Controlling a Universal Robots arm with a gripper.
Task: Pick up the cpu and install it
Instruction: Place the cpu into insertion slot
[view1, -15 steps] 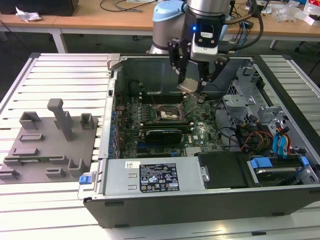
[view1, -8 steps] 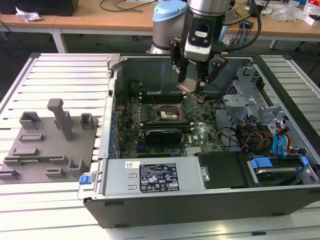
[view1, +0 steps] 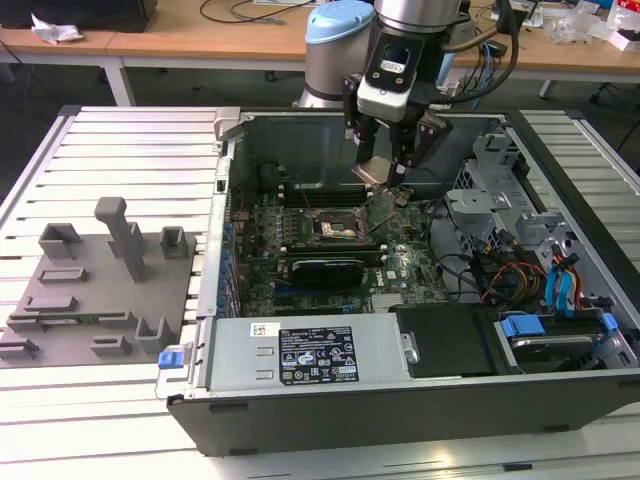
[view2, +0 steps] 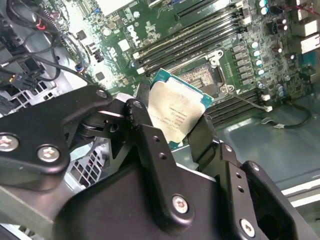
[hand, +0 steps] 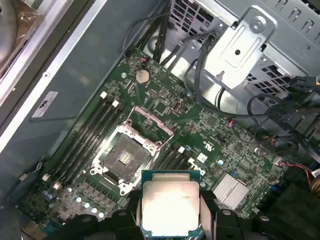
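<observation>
- The fingers (view2: 146, 131) pinch the cpu (view2: 175, 114) by two opposite edges, and its pale metal top faces the camera in both wrist views.
- In the exterior view the cpu (view1: 374, 171) hangs tilted inside the open computer case (view1: 400, 405), above the motherboard (view1: 400, 265) and apart from it.
- The socket (hand: 126, 156) stands open on the board, near the held chip, with memory slots (hand: 82, 137) beside it.
- A grey tray (view1: 100, 290) sits on the slatted worktop (view1: 130, 150), to the exterior view's left of the case.
</observation>
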